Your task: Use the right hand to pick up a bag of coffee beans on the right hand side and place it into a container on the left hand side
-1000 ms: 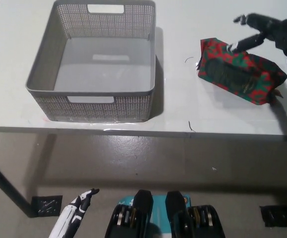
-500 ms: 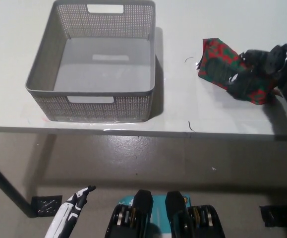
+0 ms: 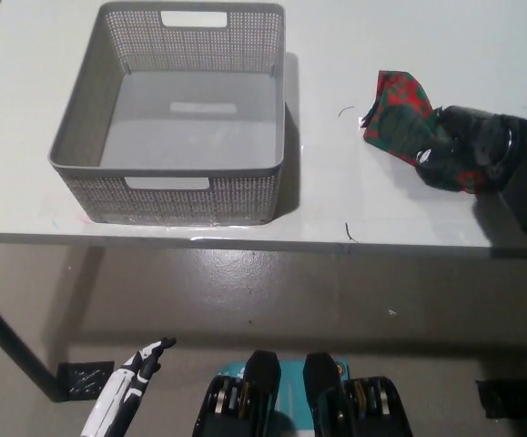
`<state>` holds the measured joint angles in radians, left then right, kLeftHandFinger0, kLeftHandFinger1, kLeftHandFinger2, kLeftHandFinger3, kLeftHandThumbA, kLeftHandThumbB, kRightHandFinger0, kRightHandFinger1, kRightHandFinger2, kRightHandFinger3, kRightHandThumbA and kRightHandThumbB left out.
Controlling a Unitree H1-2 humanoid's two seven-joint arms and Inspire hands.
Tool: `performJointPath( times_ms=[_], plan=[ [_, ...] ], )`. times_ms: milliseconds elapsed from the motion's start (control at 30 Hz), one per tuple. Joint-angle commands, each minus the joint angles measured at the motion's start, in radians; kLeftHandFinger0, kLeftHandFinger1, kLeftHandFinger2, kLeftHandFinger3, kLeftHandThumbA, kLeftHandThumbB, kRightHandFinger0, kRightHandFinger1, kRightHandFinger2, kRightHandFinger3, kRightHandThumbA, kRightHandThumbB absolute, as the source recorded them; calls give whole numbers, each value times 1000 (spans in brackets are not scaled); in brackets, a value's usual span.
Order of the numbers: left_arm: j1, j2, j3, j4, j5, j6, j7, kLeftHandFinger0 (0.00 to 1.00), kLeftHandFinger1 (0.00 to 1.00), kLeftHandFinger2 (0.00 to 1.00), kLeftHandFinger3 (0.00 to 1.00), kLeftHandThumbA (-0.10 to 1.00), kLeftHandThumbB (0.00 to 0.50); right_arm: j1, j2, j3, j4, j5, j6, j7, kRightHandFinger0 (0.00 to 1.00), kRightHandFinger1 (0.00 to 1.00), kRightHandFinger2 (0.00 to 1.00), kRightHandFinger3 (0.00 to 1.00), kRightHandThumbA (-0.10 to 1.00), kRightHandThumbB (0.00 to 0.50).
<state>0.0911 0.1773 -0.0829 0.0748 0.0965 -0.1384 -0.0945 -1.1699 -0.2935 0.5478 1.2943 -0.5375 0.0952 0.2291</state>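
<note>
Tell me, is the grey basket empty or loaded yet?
Empty: the basket shows only its bare floor. The coffee bag lies on the table, under the right hand.

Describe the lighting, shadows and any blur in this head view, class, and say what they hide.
Head view: even, soft light; the grey basket throws a shadow to its right on the white table, with a faint sheen along the table's near edge. The black right hand is slightly blurred over the red-green coffee bag, so its grip is hard to read. The white left hand is in front of the table's near edge.
</note>
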Motion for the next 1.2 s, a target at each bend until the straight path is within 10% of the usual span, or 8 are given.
performJointPath(
  times_ms=[0,33,133,667,933,1067,1167],
  plan=[
    [-15,17,9,-26,-11,-37,-12,1000,1000,1000,1000,1000,369,97,29,-59,27,18,-189,-410,89,495,872,825,-100,116],
    [-26,18,11,-23,-11,-37,-11,1000,1000,1000,1000,1000,356,84,29,-62,28,18,-191,-417,173,640,964,982,-100,112],
    [-32,19,10,-15,-5,-42,-9,1000,1000,1000,1000,1000,346,67,28,-63,22,4,-198,-469,312,764,1000,1000,-100,134],
    [-33,30,-12,-15,55,-39,-5,952,1000,1000,1000,1000,308,5,0,-220,-370,19,-306,-601,86,580,875,1000,-100,126],
    [-34,37,-19,-19,66,-32,-13,929,1000,1000,1000,1000,289,-83,-3,-336,-654,75,-211,-456,99,470,777,819,-100,251],
    [-30,40,-28,-17,75,-38,-15,873,1000,1000,1000,1000,289,-122,34,-337,-684,60,-174,-422,137,627,1000,1000,-100,150],
    [-33,44,-40,-29,89,-21,-18,831,990,1000,1000,1000,277,-165,83,-305,-677,21,-198,-438,55,570,887,1000,-100,170]
  ],
)
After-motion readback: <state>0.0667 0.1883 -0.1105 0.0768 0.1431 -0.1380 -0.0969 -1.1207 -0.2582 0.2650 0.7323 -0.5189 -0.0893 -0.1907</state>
